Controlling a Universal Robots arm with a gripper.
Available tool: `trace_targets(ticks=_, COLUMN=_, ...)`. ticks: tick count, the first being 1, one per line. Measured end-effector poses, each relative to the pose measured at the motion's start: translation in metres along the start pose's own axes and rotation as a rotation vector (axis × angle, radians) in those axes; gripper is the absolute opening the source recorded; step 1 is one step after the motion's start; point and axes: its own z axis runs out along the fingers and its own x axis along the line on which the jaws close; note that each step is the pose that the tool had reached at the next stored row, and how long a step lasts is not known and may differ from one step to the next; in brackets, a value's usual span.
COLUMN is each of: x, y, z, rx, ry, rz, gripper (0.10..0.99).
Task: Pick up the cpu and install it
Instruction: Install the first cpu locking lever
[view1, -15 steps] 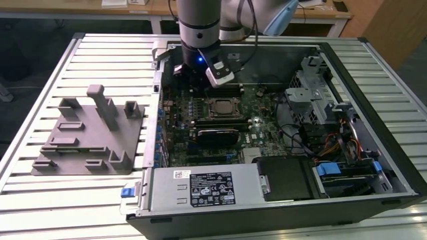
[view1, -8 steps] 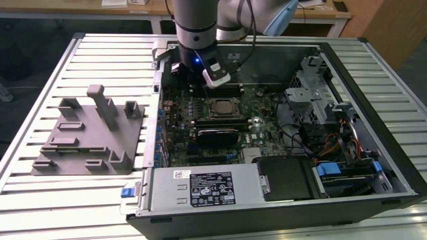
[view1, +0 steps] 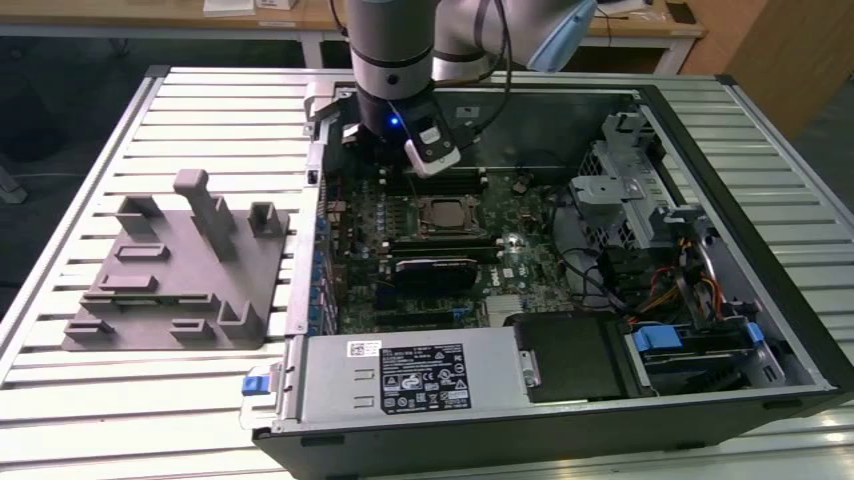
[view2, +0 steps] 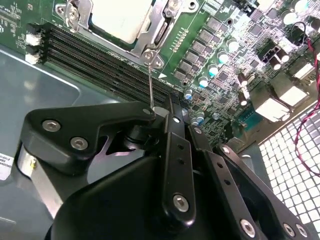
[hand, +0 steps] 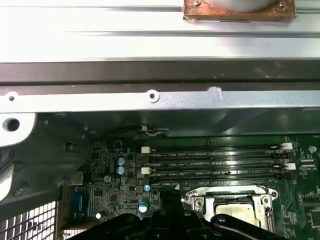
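Second wrist view: tool (view2: 159, 111) touches socket lever (view2: 151, 82) (cpu (view2: 122, 17) seated).

You are looking at a robotics lab or assembly test cell — not a home or shop. An opened computer case (view1: 561, 300) lies on its side on a slatted aluminium worktable (view1: 107, 120), its green motherboard (view2: 225, 55) exposed, with a grey plastic fixture (view1: 180, 265) placed beside it on the exterior view's left. Wooden desks (view1: 267, 20) stand behind the table — furniture typical of a research workspace.
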Motion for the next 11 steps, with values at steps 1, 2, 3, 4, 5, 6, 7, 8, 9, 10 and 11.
trace_targets(ticks=1, x=-0.0008, y=0.0, z=0.0, rx=0.0, ry=0.0001, rz=0.0, gripper=0.106)
trace_targets(ticks=2, x=-0.0022, y=0.0, z=0.0001, rx=0.0, ry=0.0, rz=0.0, gripper=0.106)
trace_targets(ticks=3, x=-0.0044, y=0.0001, z=0.0002, rx=0.0, ry=0.0, rz=0.0, gripper=0.106)
trace_targets(ticks=4, x=-0.0075, y=0.0002, z=0.0004, rx=0.0, ry=0.0, rz=0.0, gripper=0.106)
trace_targets(ticks=5, x=-0.0111, y=0.0003, z=0.0006, rx=0.0, ry=0.0001, rz=0.0, gripper=0.106)
trace_targets(ticks=6, x=-0.0147, y=0.0003, z=0.0007, rx=0.0, ry=0.0001, rz=0.0, gripper=0.106)
trace_targets(ticks=7, x=-0.0182, y=0.0004, z=0.0009, rx=0.0, ry=0.0, rz=0.0, gripper=0.106)
trace_targets(ticks=8, x=-0.0218, y=0.0005, z=0.0011, rx=0.0, ry=0.0001, rz=0.0, gripper=0.106)
trace_targets(ticks=9, x=-0.0253, y=0.0006, z=0.0013, rx=0.0, ry=0.0, rz=0.0, gripper=0.106)
trace_targets(ticks=10, x=-0.0287, y=0.0007, z=0.0014, rx=0.0, ry=0.0, rz=0.0, gripper=0.106)
trace_targets(ticks=11, x=-0.0322, y=0.0008, z=0.0016, rx=0.0, ry=0.0, rz=0.0, gripper=0.106)
